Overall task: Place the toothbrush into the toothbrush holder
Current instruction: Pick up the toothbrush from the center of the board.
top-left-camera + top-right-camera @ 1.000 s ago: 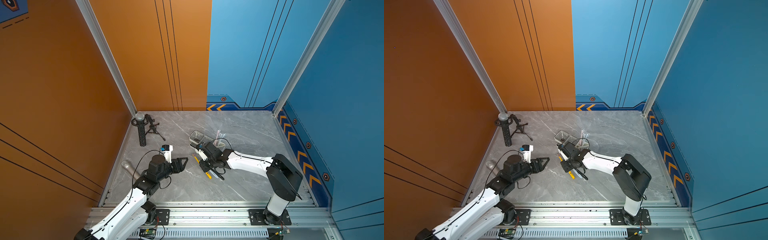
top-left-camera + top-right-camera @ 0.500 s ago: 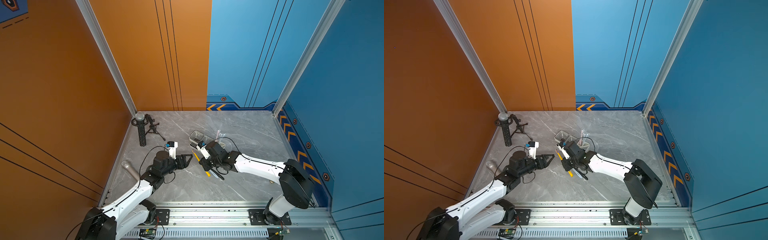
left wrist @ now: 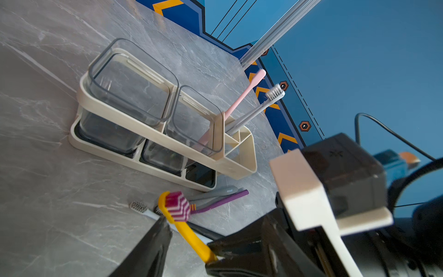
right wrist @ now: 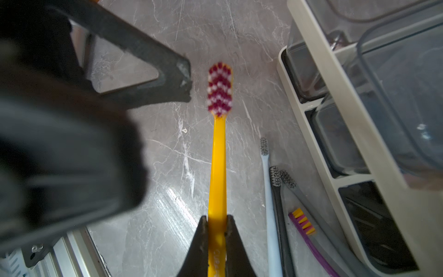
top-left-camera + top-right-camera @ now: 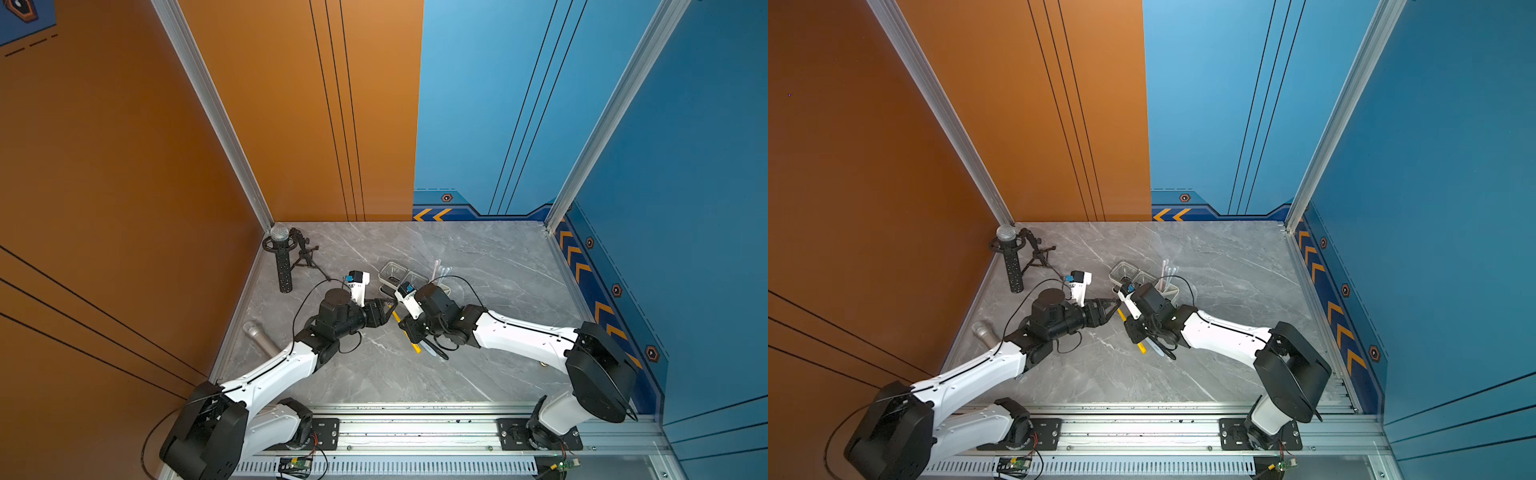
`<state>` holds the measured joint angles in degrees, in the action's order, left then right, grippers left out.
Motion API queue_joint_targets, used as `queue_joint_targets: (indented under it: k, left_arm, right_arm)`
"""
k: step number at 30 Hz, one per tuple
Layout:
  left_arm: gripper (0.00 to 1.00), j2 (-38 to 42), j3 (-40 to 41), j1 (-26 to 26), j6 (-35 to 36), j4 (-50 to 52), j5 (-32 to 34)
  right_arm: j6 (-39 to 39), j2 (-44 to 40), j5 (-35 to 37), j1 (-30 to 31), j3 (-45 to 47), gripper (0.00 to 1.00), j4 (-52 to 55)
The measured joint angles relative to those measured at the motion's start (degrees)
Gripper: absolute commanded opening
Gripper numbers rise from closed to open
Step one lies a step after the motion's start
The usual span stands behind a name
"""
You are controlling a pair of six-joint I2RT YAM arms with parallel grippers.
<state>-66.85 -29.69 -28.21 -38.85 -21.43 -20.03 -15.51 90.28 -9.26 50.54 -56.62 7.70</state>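
Observation:
My right gripper is shut on the handle of a yellow toothbrush with red and white bristles, held a little above the table beside the toothbrush holder. The left gripper is open at the brush's head end; one of its fingertips sits just beside the bristles. In both top views the two grippers meet in front of the white holder. A pink toothbrush and a grey one stand in the holder's end compartment.
Several other toothbrushes lie on the marble table along the holder's base, among them a light blue one and a purple one. A black microphone stand and small tripod stand at the back left. A silver microphone lies near the left wall.
The left arm has reached to the right, bringing its open gripper up to the toothbrush's head. The right gripper keeps its hold on the yellow toothbrush, near the same spot.

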Motion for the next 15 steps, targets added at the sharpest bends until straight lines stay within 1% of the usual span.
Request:
queue_joint_targets:
  k: [5,11,14,15]
  left_arm:
    - [0.62,-3.3,-1.6,-0.4,0.0,-0.2,0.0]
    - [0.61,-3.9,-2.4,-0.8,0.0,-0.2,0.0]
    - [0.57,-4.6,-3.1,-0.8,0.0,-0.2,0.0]
    - [0.51,-4.9,-3.4,-0.9,0.0,-0.2,0.0]
  right_arm:
    - [-0.4,-1.5,0.0,-0.3,0.5,0.00,-0.4]
    - [-0.5,-3.3,0.0,-0.4,1.1,0.00,-1.1]
    - [-0.6,-3.4,0.0,-0.4,1.3,0.00,-2.2]
    - [-0.7,-3.3,0.0,-0.4,1.4,0.00,-2.5]
